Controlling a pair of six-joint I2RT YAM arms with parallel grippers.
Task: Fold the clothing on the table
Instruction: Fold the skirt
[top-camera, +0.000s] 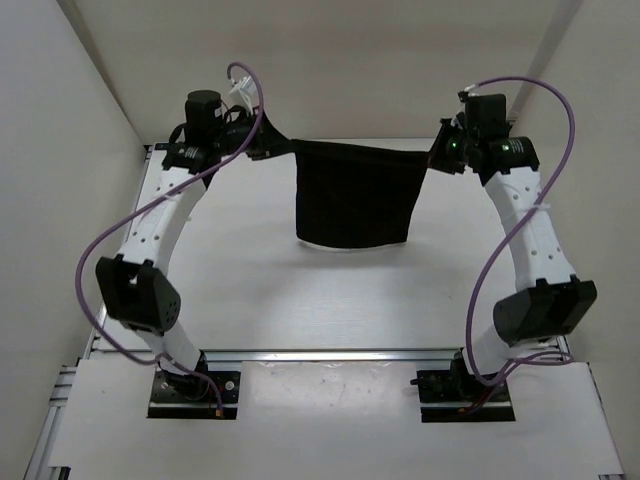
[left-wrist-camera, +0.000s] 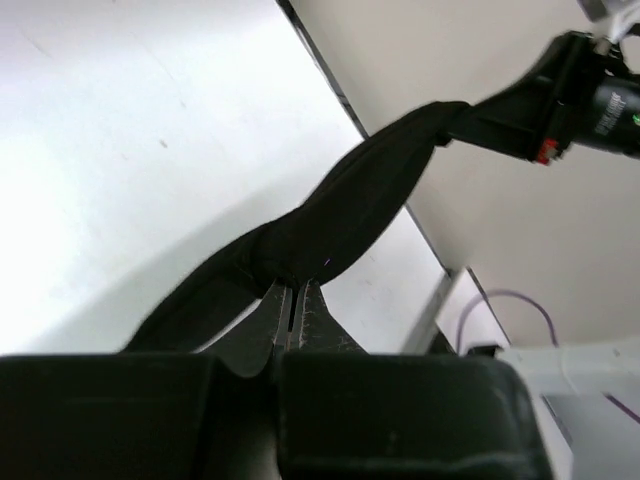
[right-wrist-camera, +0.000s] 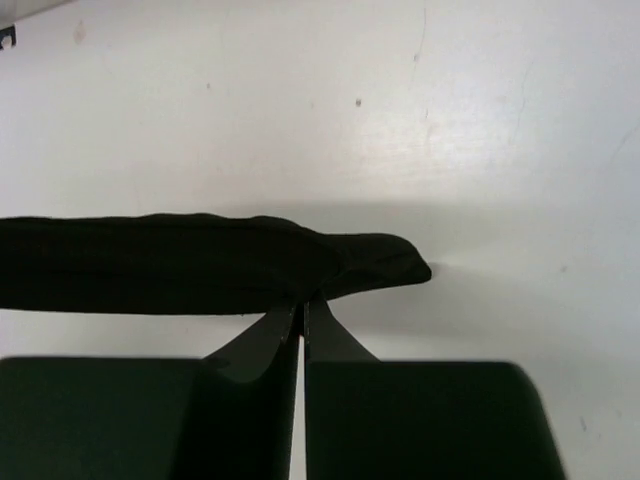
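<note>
- The bench (top-camera: 250, 290) lies under the hanging hem, and I cannot tell whether the hem touches it. Carried forward too low, the hem could drag on the surface and roll under, giving a crooked fold
- The clothing (top-camera: 355, 195) hangs as a sheet over the far middle of the bench, strung by its top edge between the two arms. It looks taut, so a wider spread could pull a corner free. An uneven descent would land one side first and skew the crease
- The left jaws are fully closed on a roped, bunched top corner, and that bunching could keep this side from lying flat
- The right jaws are fully closed on the other top corner, biting near its tip, so a tug may slip it out
</note>
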